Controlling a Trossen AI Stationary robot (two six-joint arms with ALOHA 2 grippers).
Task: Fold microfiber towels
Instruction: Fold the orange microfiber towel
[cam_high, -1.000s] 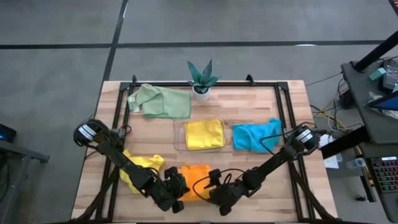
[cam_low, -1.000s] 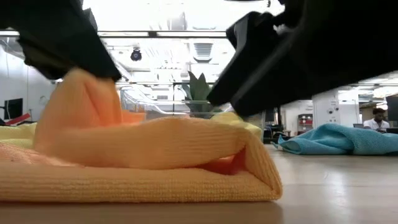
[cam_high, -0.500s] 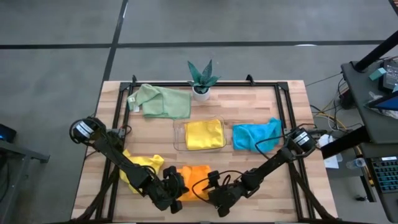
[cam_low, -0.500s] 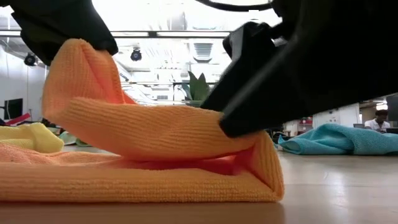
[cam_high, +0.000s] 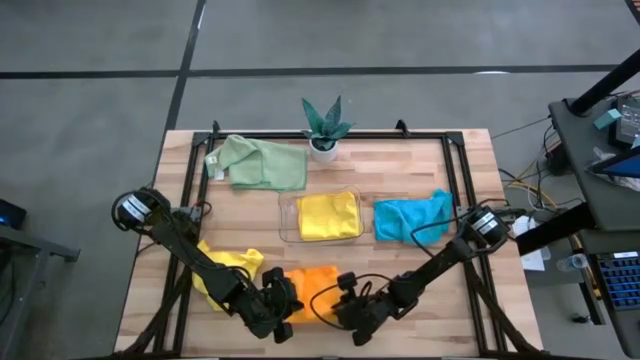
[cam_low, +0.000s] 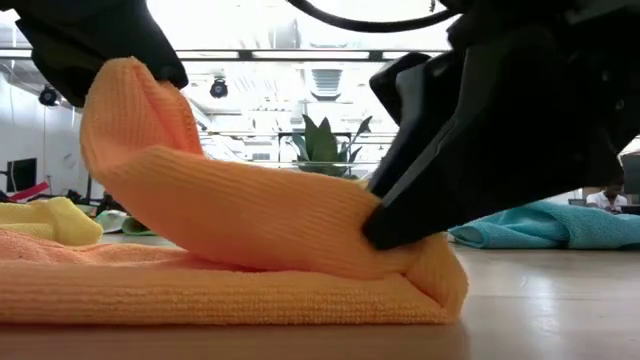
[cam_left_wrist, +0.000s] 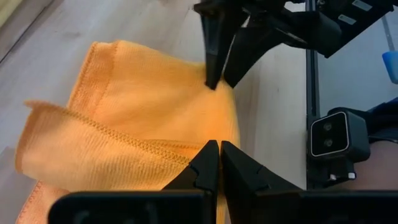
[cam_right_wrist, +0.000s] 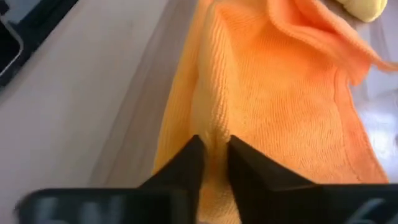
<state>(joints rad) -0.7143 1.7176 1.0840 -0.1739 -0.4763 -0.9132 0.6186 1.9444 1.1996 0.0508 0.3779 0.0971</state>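
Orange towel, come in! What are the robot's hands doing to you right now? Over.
Left tool shut on orange towel, near table edge. Right tool pinching the same towel's other end. Towel half folded, upper layer raised. Nothing in the way.

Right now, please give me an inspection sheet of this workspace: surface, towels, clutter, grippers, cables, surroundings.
Surface: wooden table with a black frame.
Job's things: orange towel at the front edge, partly folded; yellow towel beside it; second yellow towel in the clear tray; teal-blue towel and pale green towel lie crumpled.
Clutter: small potted plant at the back edge.
Grippers: left gripper shut on the orange towel; right gripper pinching its fold.
Cables: black cables along both arms, more on the floor at the right.
Surroundings: grey floor, equipment bench at the right, a person far behind.
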